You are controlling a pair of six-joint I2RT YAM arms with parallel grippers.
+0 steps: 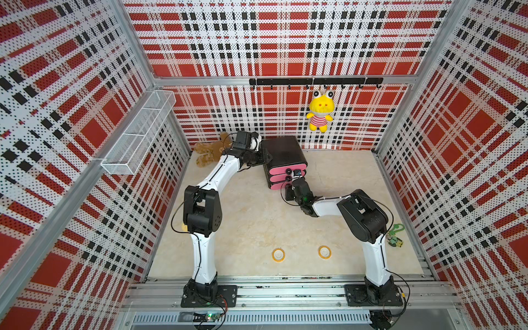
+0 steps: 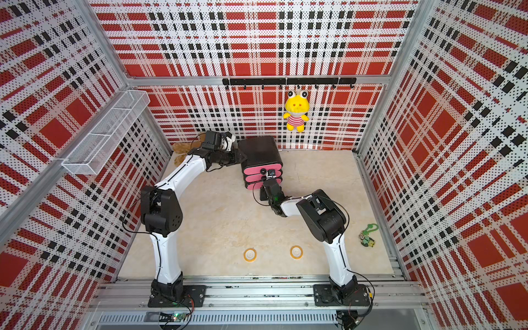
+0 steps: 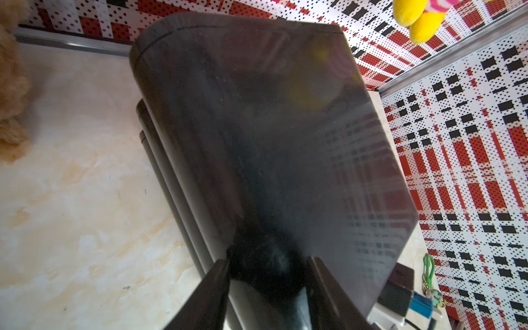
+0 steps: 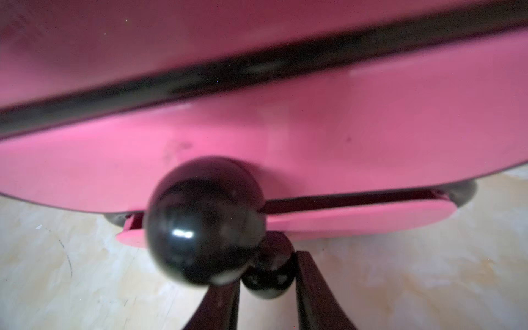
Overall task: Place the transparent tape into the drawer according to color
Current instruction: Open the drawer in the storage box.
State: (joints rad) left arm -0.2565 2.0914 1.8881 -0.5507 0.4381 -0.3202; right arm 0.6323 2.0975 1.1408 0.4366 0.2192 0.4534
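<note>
The left claw [image 3: 268, 265] rests part open against the chest's [image 3: 257, 128] left edge; the right claw [image 4: 264, 274] pinches the bottom knob [image 4: 274, 284]. Two orange tapes [image 1: 279, 254] lie near on the table [image 1: 243, 223].

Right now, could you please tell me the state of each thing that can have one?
Chest: upright.
Left fingers: part open, resting against chest.
Right fingers: closed on bottom knob.
Bottom drawer: barely open, if at all.
Orange tape rings: flat on table, not stowed.
</note>
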